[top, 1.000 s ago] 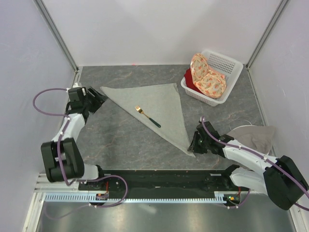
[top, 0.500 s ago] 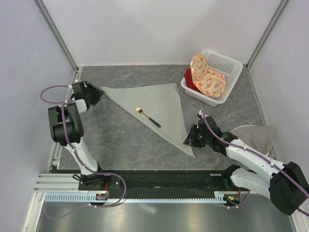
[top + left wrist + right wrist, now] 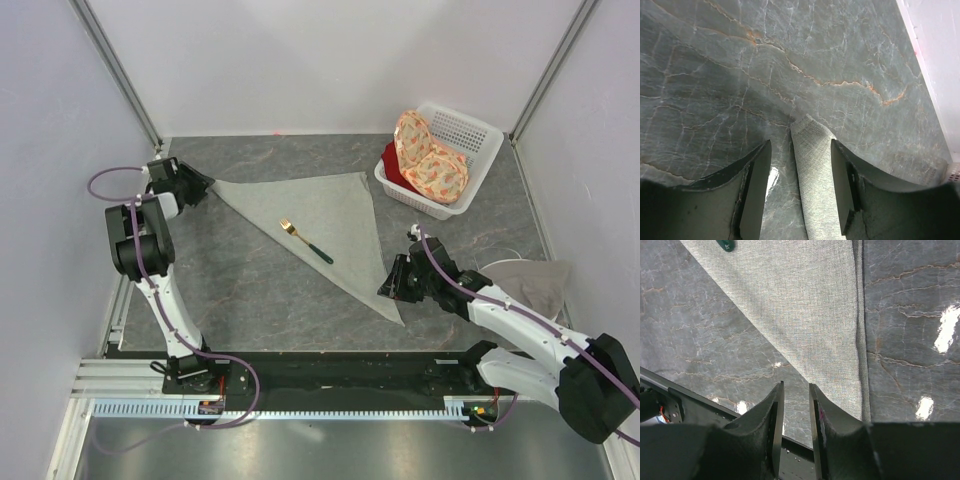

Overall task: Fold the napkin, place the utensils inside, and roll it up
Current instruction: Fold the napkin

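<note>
The sage-grey napkin [image 3: 330, 220] lies flat, folded into a triangle, in the middle of the table. The fork [image 3: 306, 241], with its gold head and dark green handle, lies on it. My left gripper [image 3: 200, 186] is open at the napkin's far left corner. In the left wrist view [image 3: 800, 145] that narrow corner [image 3: 812, 170] lies between the jaws, untouched. My right gripper [image 3: 388, 288] is at the napkin's near corner. In the right wrist view [image 3: 795, 390] it is narrowly open over bare table, with the napkin [image 3: 810, 305] just ahead and to the right.
A white basket [image 3: 470, 135] at the back right holds orange floral cloths [image 3: 428, 160] and a red cloth. A paler beige cloth [image 3: 525, 280] lies at the right by my right arm. Walls close in on the left, back and right.
My left gripper has come down at the napkin's far left corner. My right gripper has risen slightly at the napkin's near corner. Napkin and fork have not moved.
</note>
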Motion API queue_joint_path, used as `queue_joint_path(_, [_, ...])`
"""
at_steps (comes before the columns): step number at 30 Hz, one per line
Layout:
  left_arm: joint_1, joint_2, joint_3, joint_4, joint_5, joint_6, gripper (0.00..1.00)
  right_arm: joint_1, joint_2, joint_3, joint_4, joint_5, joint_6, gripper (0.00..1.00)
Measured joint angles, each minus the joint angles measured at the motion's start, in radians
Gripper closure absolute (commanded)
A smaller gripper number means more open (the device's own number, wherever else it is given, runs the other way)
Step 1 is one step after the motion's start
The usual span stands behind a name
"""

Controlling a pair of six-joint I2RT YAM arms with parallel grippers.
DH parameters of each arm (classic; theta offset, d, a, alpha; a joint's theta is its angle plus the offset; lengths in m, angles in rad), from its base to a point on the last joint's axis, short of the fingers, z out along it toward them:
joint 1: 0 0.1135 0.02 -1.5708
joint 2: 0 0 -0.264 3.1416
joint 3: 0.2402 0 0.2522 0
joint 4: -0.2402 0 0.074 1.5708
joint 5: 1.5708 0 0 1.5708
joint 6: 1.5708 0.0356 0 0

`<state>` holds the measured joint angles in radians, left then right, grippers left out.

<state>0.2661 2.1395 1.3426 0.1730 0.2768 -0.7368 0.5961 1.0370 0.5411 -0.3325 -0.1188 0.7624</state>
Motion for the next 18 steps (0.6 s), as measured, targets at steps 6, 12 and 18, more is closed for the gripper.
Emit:
queue_joint_path(6, [0.0, 0.021, 0.042, -0.036, 0.022, 0.0, 0.51, 0.0, 0.02, 0.0, -0.003, 0.0, 0.0, 0.65])
queue_joint_path(12, [0.0, 0.061, 0.105, -0.09, 0.034, 0.0, 0.55, 0.0, 0.025, 0.0, -0.005, 0.0, -0.001, 0.64])
queue_joint_path(18, [0.0, 0.087, 0.153, -0.134, 0.047, 0.0, 0.64, 0.0, 0.025, 0.0, -0.005, 0.002, -0.001, 0.64])
